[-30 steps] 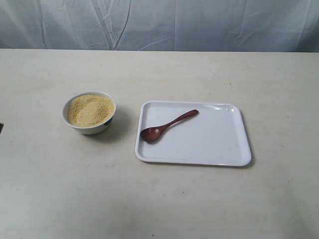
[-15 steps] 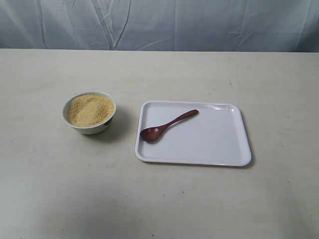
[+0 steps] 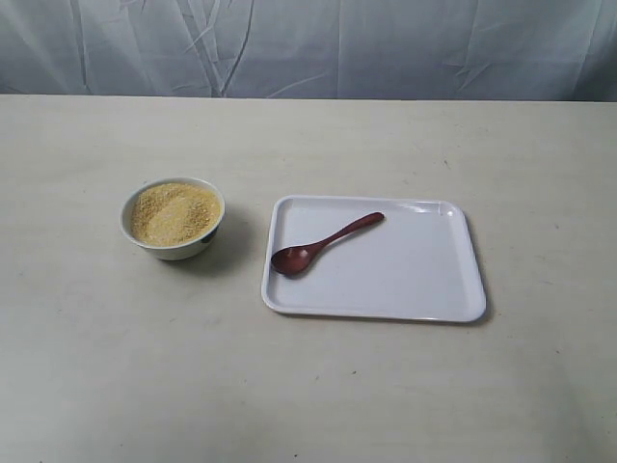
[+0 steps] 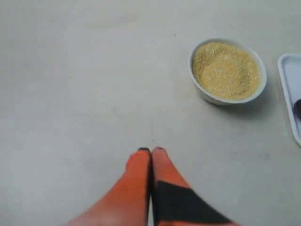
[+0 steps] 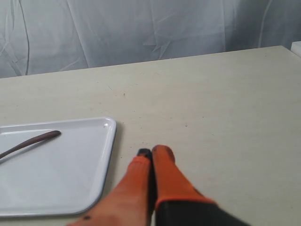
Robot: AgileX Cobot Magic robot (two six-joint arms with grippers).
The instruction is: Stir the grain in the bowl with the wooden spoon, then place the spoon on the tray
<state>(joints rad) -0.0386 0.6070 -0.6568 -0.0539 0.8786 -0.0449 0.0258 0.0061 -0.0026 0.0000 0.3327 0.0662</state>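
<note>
A small white bowl (image 3: 173, 219) (image 4: 227, 70) sits left of centre on the table, filled with yellow grain (image 3: 174, 212) (image 4: 225, 69). To its right lies the white tray (image 3: 415, 289) (image 5: 70, 179) (image 4: 288, 89). The dark reddish wooden spoon (image 3: 325, 244) rests on the tray, head toward the bowl; its handle (image 5: 30, 142) shows in the right wrist view. Neither gripper appears in the exterior view. My left gripper (image 4: 151, 150) is shut and empty over bare table, away from the bowl. Just beside the tray's edge, my right gripper (image 5: 153, 151) is shut and holds nothing.
A pale beige table (image 3: 308, 386) carries everything, backed by a wrinkled light-blue curtain (image 3: 308, 48). The table's far edge (image 5: 188, 57) shows in the right wrist view.
A dark sliver at the exterior view's left edge a second ago is gone. Bowl, tray and spoon have not moved.
</note>
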